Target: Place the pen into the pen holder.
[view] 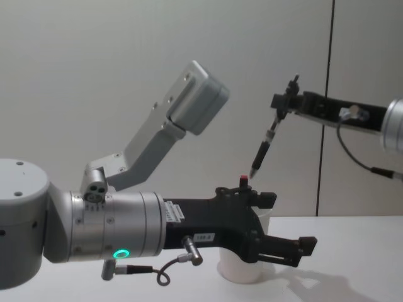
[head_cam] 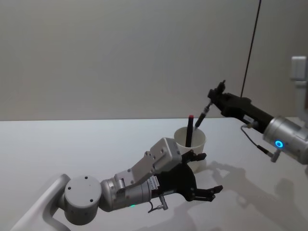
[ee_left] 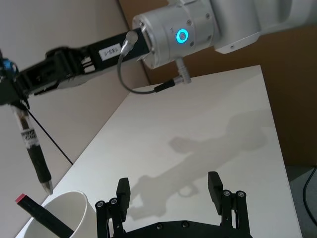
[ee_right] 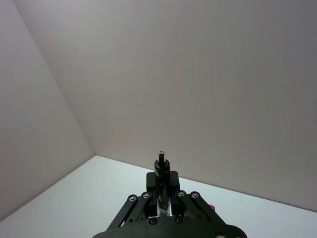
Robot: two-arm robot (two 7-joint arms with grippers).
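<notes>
R hand (head_cam: pixel 212 97) grips a slim black pen with clear barrel (head_cam: pixel 201 116) by its top, tip-down, just above the rim of the plain white paper cup (head_cam: pixel 197 140), mid-desk; judged best to centre the tip over the opening, lower straight, then release. Cup already holds a black red-capped pen (head_cam: pixel 189 130). L hand (head_cam: pixel 204 174) sits open right beside it.

Pen (head_cam: pixel 202 115) above pen holder (head_cam: pixel 198 139), left claw (head_cam: pixel 204 174) just before it.
</notes>
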